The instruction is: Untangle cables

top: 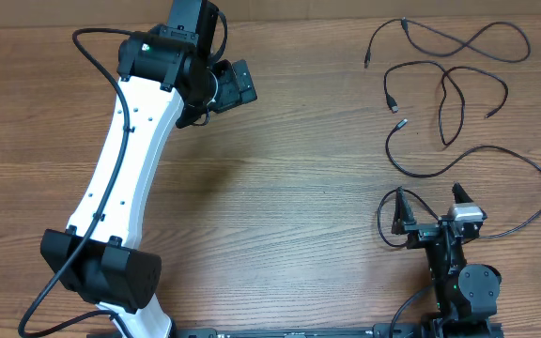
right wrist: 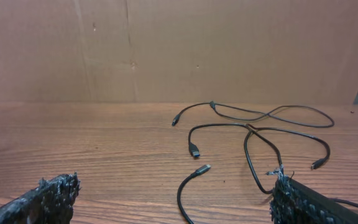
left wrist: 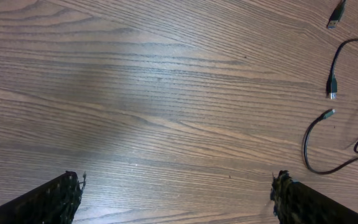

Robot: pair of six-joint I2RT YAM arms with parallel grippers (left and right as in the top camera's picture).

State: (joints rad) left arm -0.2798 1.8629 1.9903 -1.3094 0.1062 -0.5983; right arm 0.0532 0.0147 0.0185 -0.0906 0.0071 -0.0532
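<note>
Wood-grain brown tabletop (top: 299,188); thin black plug-tipped cables (top: 416,63) sprawl far right, loosely crossing. Left claw (top: 236,83) and right claw (top: 432,211) gape wide, empty. Likely next: both claws stay still and open.

— How do the cables (top: 440,75) lie?
— Three thin black cords, spread out loose on the right side, not bunched
— And each one?
— The farthest cable (top: 404,23) runs in a flat figure-eight. The middle cable (top: 421,64) crosses over itself, with its plugs apart. The nearest cable (top: 482,147), silver-tipped, sweeps in a wide arc just beside the middle one's loop
</note>
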